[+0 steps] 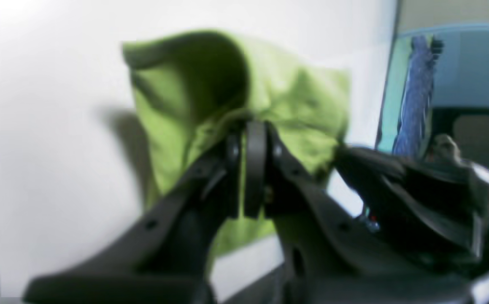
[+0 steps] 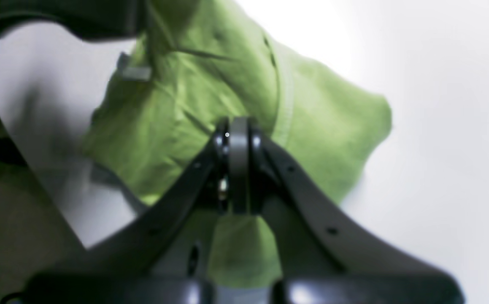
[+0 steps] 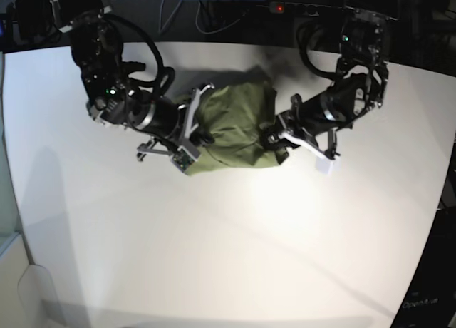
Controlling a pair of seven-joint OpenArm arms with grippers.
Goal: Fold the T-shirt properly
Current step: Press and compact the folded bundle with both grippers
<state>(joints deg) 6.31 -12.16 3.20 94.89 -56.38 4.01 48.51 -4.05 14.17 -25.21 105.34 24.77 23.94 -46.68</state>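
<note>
Both sets of jaws pressed together on cloth, left gripper (image 1: 255,126) and right gripper (image 2: 238,126) each pinching an opposite edge of the T-shirt (image 3: 239,128) bunched mid-table (image 3: 228,257); likely risks: uneven lift skewing the fold; thin pinch slipping free.

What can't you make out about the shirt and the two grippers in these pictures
- T-shirt folds: base view, bunched between both arms, layers unclear.
- Left gripper grip point: left wrist view, blurred; cloth covers the tips.
- Right gripper: right wrist view, soft focus, fabric edge unclear.
- Shirt tag: not found in any view.
</note>
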